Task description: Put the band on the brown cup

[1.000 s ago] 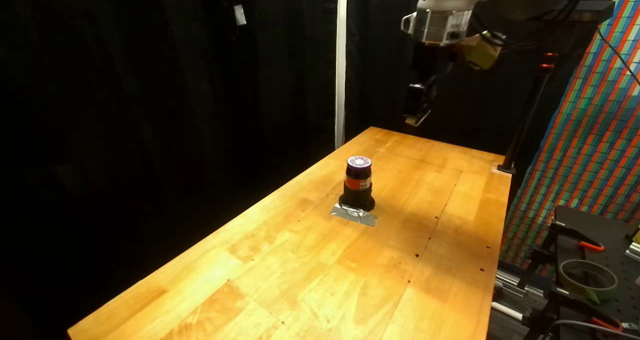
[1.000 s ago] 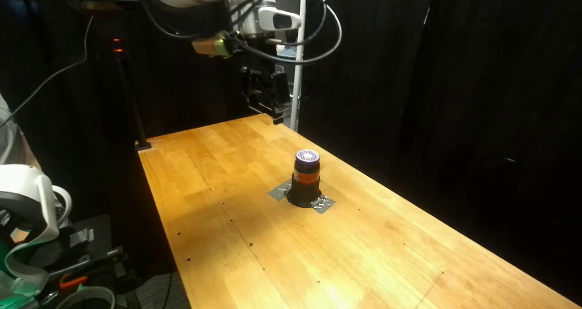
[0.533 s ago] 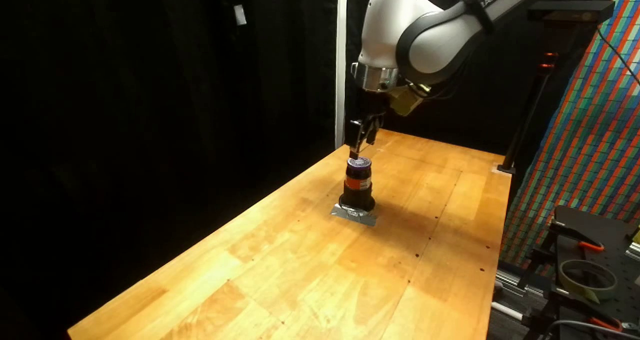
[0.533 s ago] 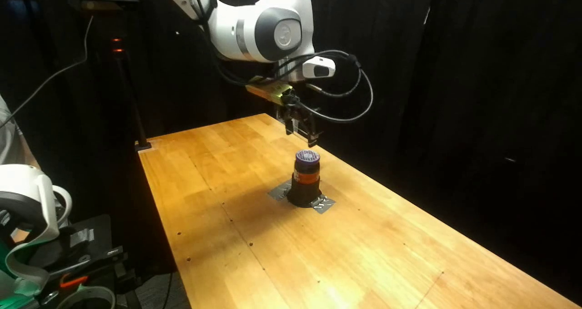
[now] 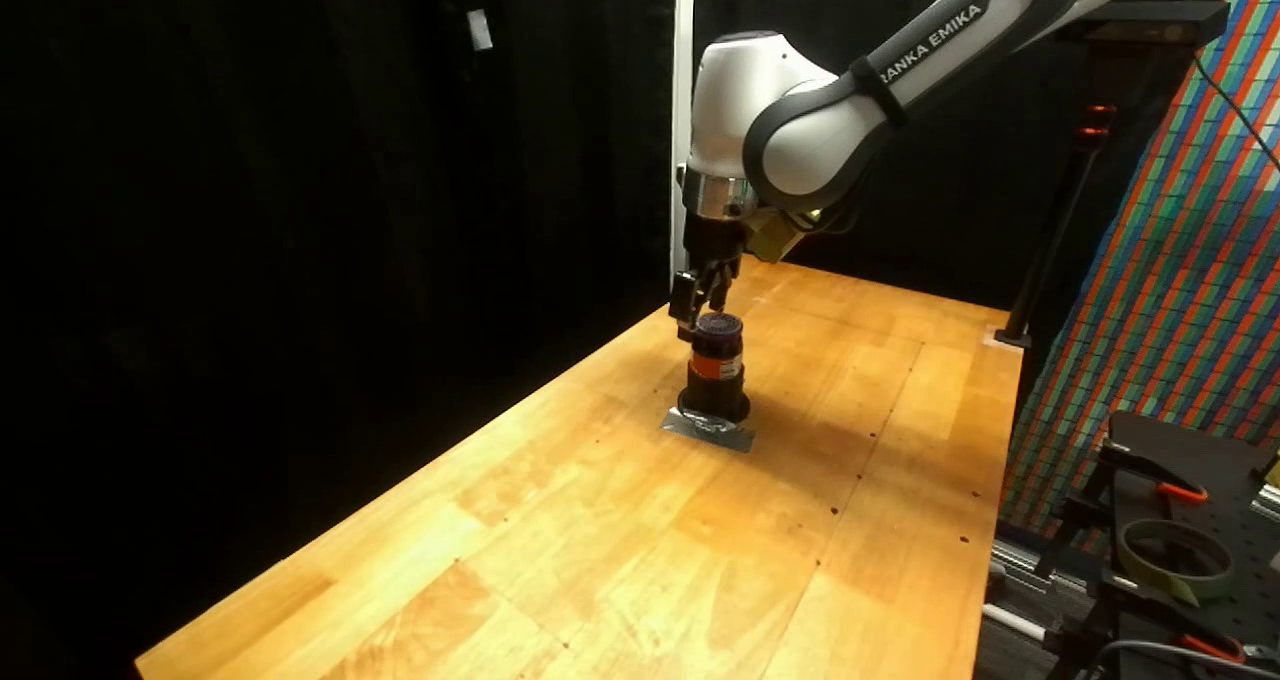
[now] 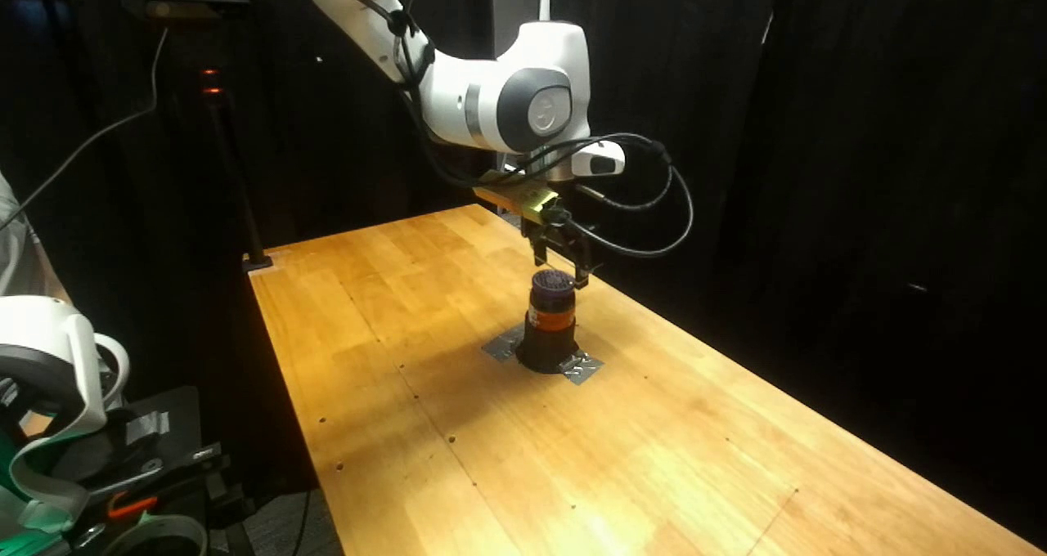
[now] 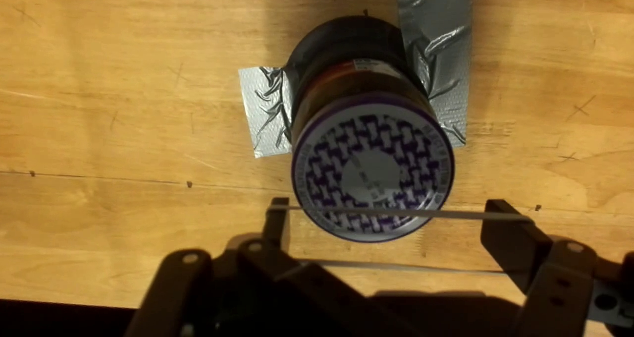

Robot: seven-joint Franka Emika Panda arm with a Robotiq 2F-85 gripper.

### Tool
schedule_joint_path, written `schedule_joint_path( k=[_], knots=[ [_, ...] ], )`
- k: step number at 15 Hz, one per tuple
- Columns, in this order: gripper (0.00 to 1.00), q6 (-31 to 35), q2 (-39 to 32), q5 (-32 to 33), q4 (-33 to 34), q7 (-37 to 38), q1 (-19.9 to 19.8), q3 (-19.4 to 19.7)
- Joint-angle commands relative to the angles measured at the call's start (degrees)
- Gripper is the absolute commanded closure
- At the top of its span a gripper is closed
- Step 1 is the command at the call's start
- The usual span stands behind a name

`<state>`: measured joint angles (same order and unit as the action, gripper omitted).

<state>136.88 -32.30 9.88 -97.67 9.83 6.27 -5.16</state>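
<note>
The brown cup [image 5: 717, 368] stands upright, dark at top and bottom with an orange middle. It also shows in an exterior view [image 6: 551, 319]. In the wrist view its purple-and-white lid [image 7: 371, 168] faces the camera. My gripper [image 7: 392, 207] is open, fingers spread wide. A thin greyish band [image 7: 460, 215] is looped and stretched around both fingers; its upper strand crosses in front of the lid in the wrist view. The gripper is close to the cup's top in both exterior views [image 5: 702, 324] [image 6: 561, 274]. Whether the band touches the cup I cannot tell.
The cup sits in a black round base [image 7: 342, 37], fixed by silver tape [image 7: 443, 49] to the wooden table [image 5: 620, 560]. The table's edge shows at the wrist view's lower left. A black post [image 5: 1050, 230] stands at the table's corner. A tape roll [image 5: 1175, 560] lies on a dark side stand.
The arm has moved from above the table's far end toward the cup and down, first quickly, then more slowly. The fingers stay spread. The cup has not moved.
</note>
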Motion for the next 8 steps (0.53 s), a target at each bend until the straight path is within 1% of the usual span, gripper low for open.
schedule_joint_path(
  k=[1, 4, 8],
  knots=[
    [0.0, -0.64, -2.48, -1.68, 3.15, -2.38, 0.75, 1.25],
    [0.0, -0.67, -3.26, -1.73, 3.41, -2.64, 0.68, 1.58],
    [0.0, -2.68, -3.63, -1.41, 3.19, -2.58, 0.72, 2.29]
  ],
)
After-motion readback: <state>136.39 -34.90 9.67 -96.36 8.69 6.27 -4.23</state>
